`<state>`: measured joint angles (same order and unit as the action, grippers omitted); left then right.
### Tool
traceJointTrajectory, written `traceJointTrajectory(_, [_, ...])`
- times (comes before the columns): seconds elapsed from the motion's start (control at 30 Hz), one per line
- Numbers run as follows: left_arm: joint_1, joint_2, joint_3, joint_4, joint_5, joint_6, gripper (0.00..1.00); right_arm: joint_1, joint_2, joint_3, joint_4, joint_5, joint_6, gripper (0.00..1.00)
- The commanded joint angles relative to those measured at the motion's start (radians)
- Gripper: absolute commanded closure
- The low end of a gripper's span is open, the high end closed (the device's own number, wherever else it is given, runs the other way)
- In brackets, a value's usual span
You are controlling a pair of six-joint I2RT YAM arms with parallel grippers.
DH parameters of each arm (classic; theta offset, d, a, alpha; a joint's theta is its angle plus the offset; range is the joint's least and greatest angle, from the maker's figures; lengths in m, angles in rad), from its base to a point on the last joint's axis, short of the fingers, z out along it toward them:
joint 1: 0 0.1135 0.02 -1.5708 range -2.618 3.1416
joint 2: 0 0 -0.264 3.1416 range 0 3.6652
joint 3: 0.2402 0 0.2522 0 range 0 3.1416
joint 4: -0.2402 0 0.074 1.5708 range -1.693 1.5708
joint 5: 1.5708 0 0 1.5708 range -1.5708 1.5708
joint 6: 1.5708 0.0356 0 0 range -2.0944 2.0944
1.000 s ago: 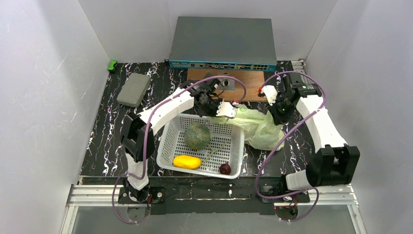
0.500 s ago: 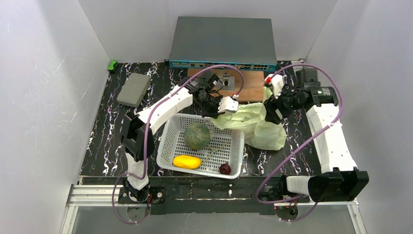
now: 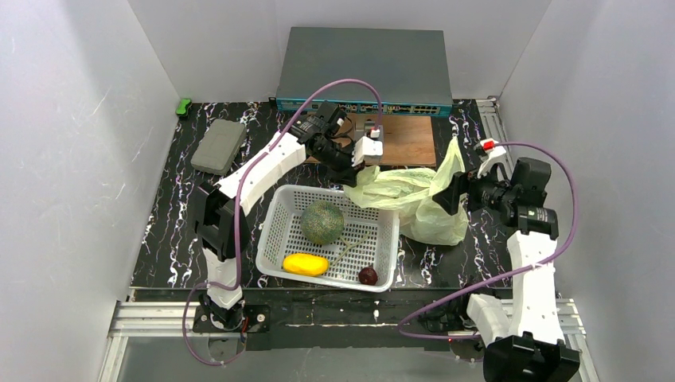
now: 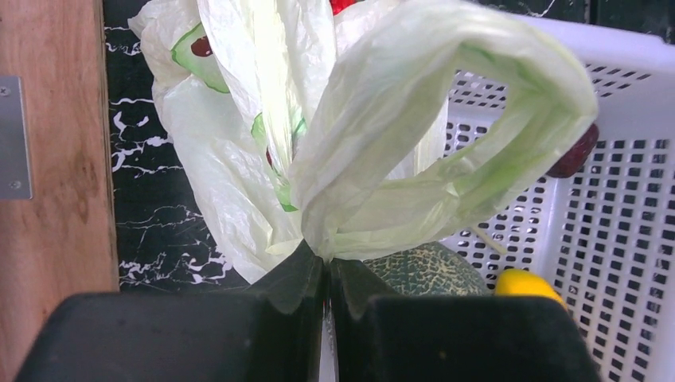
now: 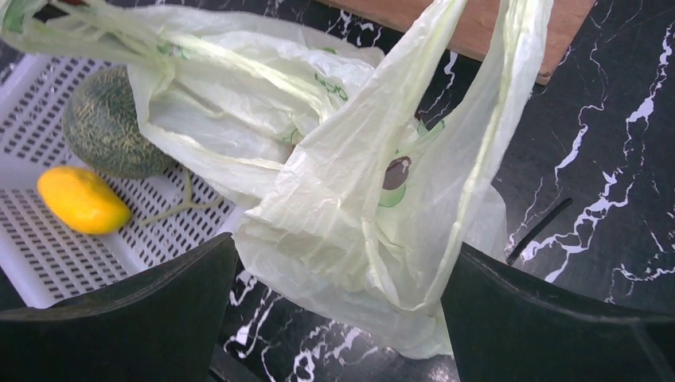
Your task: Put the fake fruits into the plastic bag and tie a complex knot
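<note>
The bag [image 5: 350,199] fills the gap between my right fingers [image 5: 119,318]; beyond it the basket [image 5: 48,263] wall blocks me, board [image 5: 569,32] farther back; open table [image 5: 613,183] beside the bag

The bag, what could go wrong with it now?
1. The right gripper is open, so the raised handle of the bag is loose between its fingers and might flop away.
2. The left gripper pinches only a thin bunch of bag; a hard pull could tear it or let it slip out.
</note>
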<state>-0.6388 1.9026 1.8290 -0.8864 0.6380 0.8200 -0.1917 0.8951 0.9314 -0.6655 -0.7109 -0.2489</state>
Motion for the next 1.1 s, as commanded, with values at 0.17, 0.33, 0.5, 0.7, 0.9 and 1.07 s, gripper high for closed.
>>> traceJointTrajectory(0.17, [-0.005, 0.007, 0.025, 0.03, 0.065, -0.125, 0.95, 0.043, -0.071, -0.182, 0.471, 0.104, 0.382, 0.03])
traceJointTrajectory(0.33, [-0.009, 0.009, 0.035, 0.03, 0.066, -0.15, 0.95, 0.131, -0.031, -0.206, 0.527, 0.235, 0.37, 0.18])
traceJointTrajectory(0.5, [-0.014, 0.002, 0.034, 0.031, 0.057, -0.158, 0.95, 0.205, 0.02, -0.196, 0.55, 0.37, 0.391, 0.1])
traceJointTrajectory(0.7, [-0.013, -0.025, 0.0, 0.061, 0.063, -0.171, 0.94, 0.263, 0.086, -0.177, 0.551, 0.509, 0.421, 0.21])
traceJointTrajectory(0.9, [-0.012, -0.043, 0.003, 0.06, 0.101, -0.174, 0.91, 0.265, 0.128, -0.138, 0.539, 0.441, 0.359, 0.99])
traceJointTrajectory(1.07, [0.0, -0.045, 0.072, -0.034, 0.234, -0.099, 0.67, 0.264, 0.079, -0.112, 0.487, 0.199, 0.17, 0.99])
